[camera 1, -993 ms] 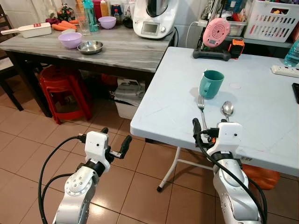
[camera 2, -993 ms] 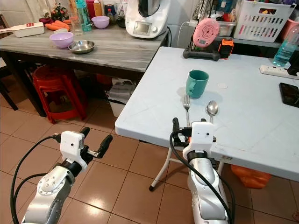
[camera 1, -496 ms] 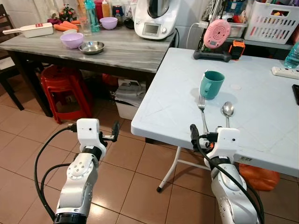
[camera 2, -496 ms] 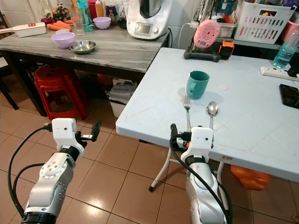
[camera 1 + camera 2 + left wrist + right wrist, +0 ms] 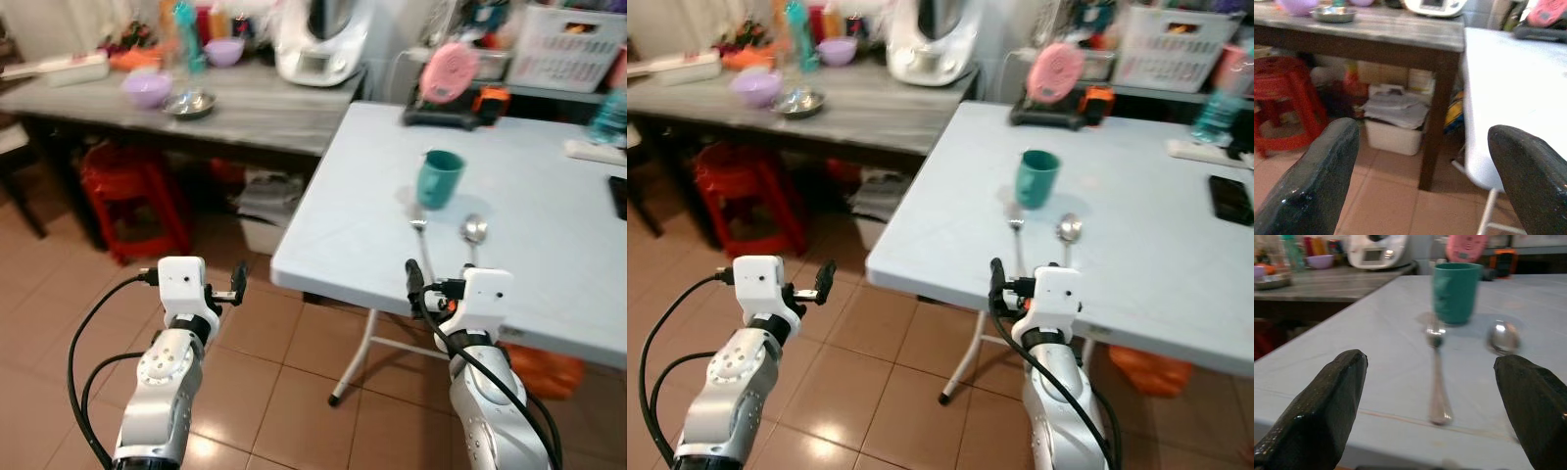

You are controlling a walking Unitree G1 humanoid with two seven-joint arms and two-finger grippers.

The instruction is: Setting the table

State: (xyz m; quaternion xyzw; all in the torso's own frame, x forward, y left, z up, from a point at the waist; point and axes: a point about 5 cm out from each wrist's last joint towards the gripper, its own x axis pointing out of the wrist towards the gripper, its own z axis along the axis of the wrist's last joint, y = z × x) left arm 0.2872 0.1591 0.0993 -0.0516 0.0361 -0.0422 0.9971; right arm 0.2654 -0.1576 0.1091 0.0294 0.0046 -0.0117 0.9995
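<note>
A teal mug stands on the white folding table. In front of it a fork and a spoon lie side by side, handles toward me. My right gripper hovers at the table's near edge, open, its fingers pointing along the fork toward the mug, holding nothing. Over the tiled floor to the left of the table, my left gripper is open and empty.
A grey wooden side table at the back left carries a purple bowl, a steel bowl and a white kitchen machine. Under it stand a red stool and a white bin. A pink device and a white basket sit at the far side.
My left arm has drawn back to the left and its gripper now points straight ahead. The right arm has stayed at the table edge. The head views have become blurred.
</note>
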